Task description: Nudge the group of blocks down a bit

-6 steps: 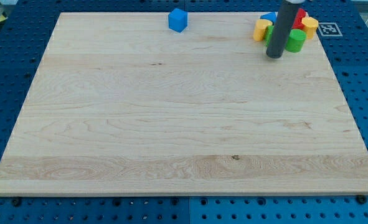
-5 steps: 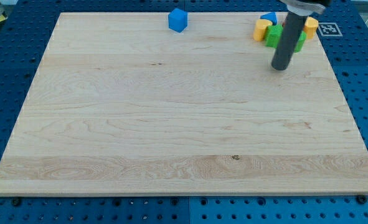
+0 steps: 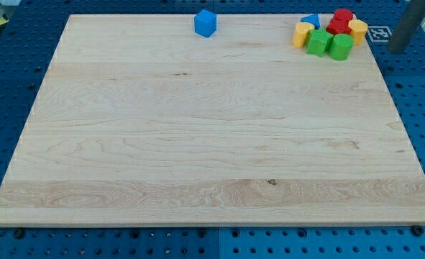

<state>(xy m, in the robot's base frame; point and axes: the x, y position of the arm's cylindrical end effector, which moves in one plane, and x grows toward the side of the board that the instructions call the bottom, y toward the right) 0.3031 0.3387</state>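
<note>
Camera view: the group of blocks (image 3: pixel 328 32) is clustered at the bench's (image 3: pixel 198 144) top right corner. The tool — a plain rod, no jaws — has its tip (image 3: pixel 397 50) off-board, right of them. Approach should be made from above the cluster, then a short, even push downward.

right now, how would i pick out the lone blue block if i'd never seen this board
Start at the wooden board and follow its edge at the view's top to just left of the middle. The blue cube sits there alone. The only other blue piece, a small blue triangle, is packed into the cluster at the view's top right with yellow, green and red blocks.
</note>
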